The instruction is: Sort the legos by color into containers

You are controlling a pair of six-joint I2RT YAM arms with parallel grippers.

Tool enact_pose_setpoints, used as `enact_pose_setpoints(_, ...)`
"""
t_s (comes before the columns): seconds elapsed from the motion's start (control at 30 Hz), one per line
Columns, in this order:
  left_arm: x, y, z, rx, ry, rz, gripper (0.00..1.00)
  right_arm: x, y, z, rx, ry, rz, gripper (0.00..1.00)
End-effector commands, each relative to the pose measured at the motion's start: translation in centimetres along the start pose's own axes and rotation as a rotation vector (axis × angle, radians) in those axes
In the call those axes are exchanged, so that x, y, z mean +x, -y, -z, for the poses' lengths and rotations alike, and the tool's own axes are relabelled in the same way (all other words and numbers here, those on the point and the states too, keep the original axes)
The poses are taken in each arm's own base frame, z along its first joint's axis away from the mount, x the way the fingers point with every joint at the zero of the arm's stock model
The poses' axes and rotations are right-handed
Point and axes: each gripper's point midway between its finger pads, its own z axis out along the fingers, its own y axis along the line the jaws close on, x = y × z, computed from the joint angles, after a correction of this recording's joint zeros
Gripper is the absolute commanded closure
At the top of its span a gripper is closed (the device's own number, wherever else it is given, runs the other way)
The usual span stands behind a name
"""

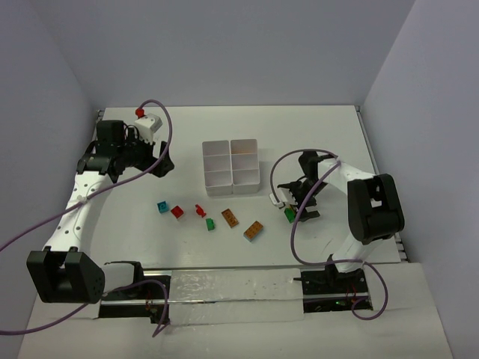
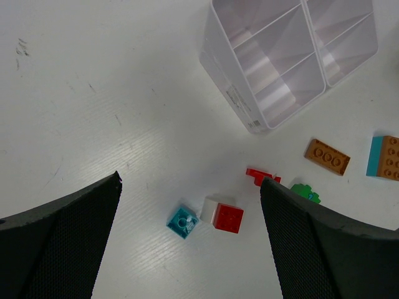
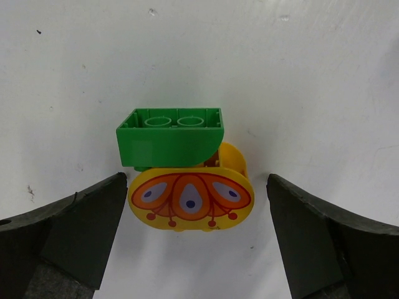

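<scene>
Legos [image 1: 230,218] lie loose at six o'clock of the tray [image 1: 221,185]. The spread right gripper [image 3: 196,187] straddles a green brick [image 3: 169,140] touching a yellow piece [image 3: 190,199]. They look light, hard and slick, so pinch the flat sides. The left gripper [image 2: 190,180] is spread too.

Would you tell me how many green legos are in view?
2: one green lego in the row in front of the tray, one green brick between the right gripper's open fingers. Others may be hidden.
</scene>
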Motion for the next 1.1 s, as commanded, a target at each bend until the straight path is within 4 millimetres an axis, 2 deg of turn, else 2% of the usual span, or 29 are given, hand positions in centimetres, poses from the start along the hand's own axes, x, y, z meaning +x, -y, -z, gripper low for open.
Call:
enact_pose_setpoints(0.0, -1.0, -0.1, 0.2, -0.008, 0.025, -0.026, 0.01, -0.9, 0.9, 0.5, 0.039, -0.003, 0.069, 0.00)
enact_pose_setpoints(0.2, -0.9, -0.2, 0.2, -0.014, 0.024, -0.026, 0.01, -0.7, 0.6, 0.3, 0.030, -0.018, 0.097, 0.00)
enact_pose_setpoints(0.33, -1.0, -0.2, 0.2, -0.017, 0.026, -0.027, 0.01, -0.6, 0.5, 0.2, 0.020, -0.026, 0.099, 0.06)
enact_pose_setpoints(0.43, -1.0, -0.2, 0.2, -0.015, 0.025, -0.024, 0.01, -0.4, 0.3, 0.1, 0.015, -0.034, 0.096, 0.13)
enact_pose_setpoints(0.6, -1.3, 0.2, 0.4, -0.006, 0.043, -0.009, 0.01, -0.6, 0.0, 0.2, 0.017, -0.028, 0.069, 0.38)
enact_pose_setpoints(0.73, -1.6, 1.0, 0.7, 0.023, 0.059, 0.021, 0.01, -1.4, 0.0, 1.1, 0.043, -0.011, 0.035, 0.50)
enact_pose_setpoints(0.83, -2.5, 1.8, 1.2, 0.051, 0.087, 0.073, 0.01, -2.8, 0.7, 2.8, 0.088, 0.023, -0.031, 0.84)
enact_pose_setpoints(0.87, -3.1, 2.3, 1.6, 0.068, 0.104, 0.086, 0.01, -3.7, 1.3, 3.9, 0.123, 0.053, -0.079, 1.00)
enact_pose_setpoints(0.9, -3.4, 2.5, 1.7, 0.076, 0.112, 0.084, 0.01, -4.1, 1.2, 4.2, 0.127, 0.075, -0.088, 1.00)
enact_pose_setpoints(0.93, -4.1, 2.8, 2.0, 0.084, 0.127, 0.102, 0.03, -5.5, 2.1, 6.2, 0.184, 0.120, -0.151, 1.00)
enact_pose_setpoints(1.03, -5.2, 4.1, 2.4, 0.116, 0.136, 0.132, 0.05, -8.0, 3.6, 8.9, 0.284, 0.200, -0.191, 1.00)
enact_pose_setpoints(1.07, -5.8, 4.6, 2.4, 0.130, 0.137, 0.161, 0.05, -9.9, 4.4, 10.8, 0.343, 0.265, -0.241, 1.00)
